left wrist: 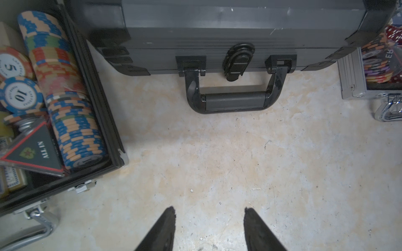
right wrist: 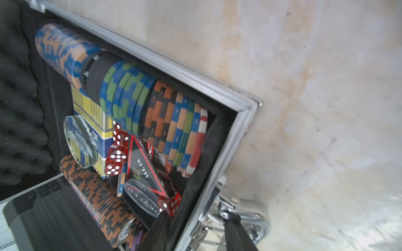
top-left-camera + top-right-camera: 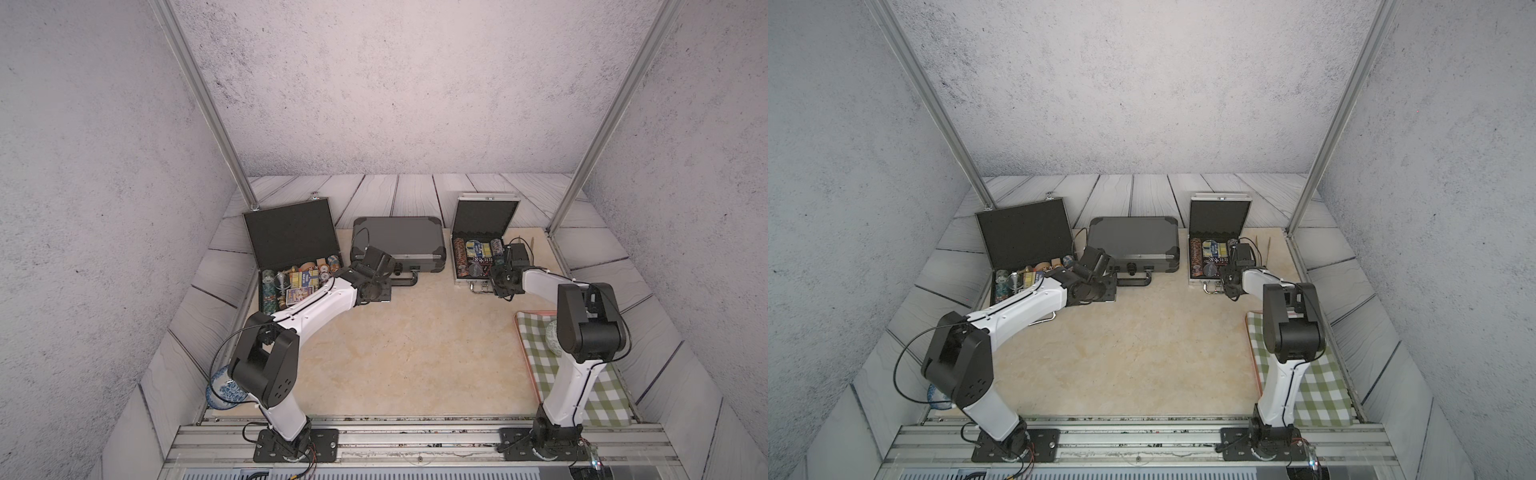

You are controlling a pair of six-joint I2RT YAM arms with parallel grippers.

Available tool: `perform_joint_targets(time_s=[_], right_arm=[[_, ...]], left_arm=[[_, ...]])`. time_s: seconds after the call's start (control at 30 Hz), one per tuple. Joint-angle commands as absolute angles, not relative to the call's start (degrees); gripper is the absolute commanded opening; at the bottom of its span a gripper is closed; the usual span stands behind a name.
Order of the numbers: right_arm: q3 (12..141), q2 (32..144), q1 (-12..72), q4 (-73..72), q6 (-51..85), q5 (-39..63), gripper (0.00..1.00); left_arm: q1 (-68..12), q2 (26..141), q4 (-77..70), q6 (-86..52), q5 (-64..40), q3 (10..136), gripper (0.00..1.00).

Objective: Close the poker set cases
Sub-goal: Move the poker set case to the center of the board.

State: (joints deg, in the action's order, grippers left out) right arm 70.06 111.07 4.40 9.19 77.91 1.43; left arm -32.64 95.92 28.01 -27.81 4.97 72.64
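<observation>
My left end effector [image 1: 210, 209] sits open and empty; the grey case [image 1: 217, 32] ahead is shut. My right end effector [image 2: 196, 217] straddles the silver case [image 2: 195, 84] wall, maybe to steady it; grip unclear.

Green checked cloth [image 3: 536, 353]; blue-white ceramic pot [image 3: 218, 390]; beige tabletop [image 3: 415, 353].

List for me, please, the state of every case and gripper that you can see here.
black textured case: open, lid upright.
dark-grey ribbed case: closed, handle lying flat on the table.
silver case: open, lid upright.
left gripper: open, empty, above the table.
right gripper: open, jaws astride the silver case's front wall.
</observation>
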Motion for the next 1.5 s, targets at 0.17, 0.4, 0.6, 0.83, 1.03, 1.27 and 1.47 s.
perform_joint_targets(time_s=[0.17, 0.4, 0.6, 0.83, 1.03, 1.27, 1.47], right_arm=[[71.64, 114.05, 5.10, 11.43, 78.04, 0.00, 0.35], [69.71, 113.20, 5.63, 11.33, 76.10, 1.12, 0.27], [67.08, 110.87, 6.14, 11.14, 74.05, 1.62, 0.27], [64.37, 108.97, 7.11, 10.82, 72.13, 2.81, 0.26], [62.19, 105.82, 8.30, 11.38, 70.34, 3.03, 0.26], [57.45, 100.65, 10.48, 11.88, 70.35, 1.93, 0.28], [51.41, 95.52, 12.67, 11.58, 71.85, 1.26, 0.29]], left_arm=[[-32.43, 94.13, 27.51, -27.25, 5.81, 72.86, 0.54], [-32.43, 93.02, 27.30, -27.16, 6.59, 72.38, 0.54], [-32.43, 92.72, 26.73, -27.42, 6.47, 72.16, 0.54], [-32.43, 92.62, 27.02, -27.51, 6.06, 72.42, 0.54], [-32.43, 92.22, 26.90, -27.59, 6.33, 72.19, 0.54], [-32.43, 92.31, 26.81, -27.69, 5.63, 72.25, 0.54], [-32.43, 92.46, 26.41, -27.86, 5.37, 72.32, 0.54]])
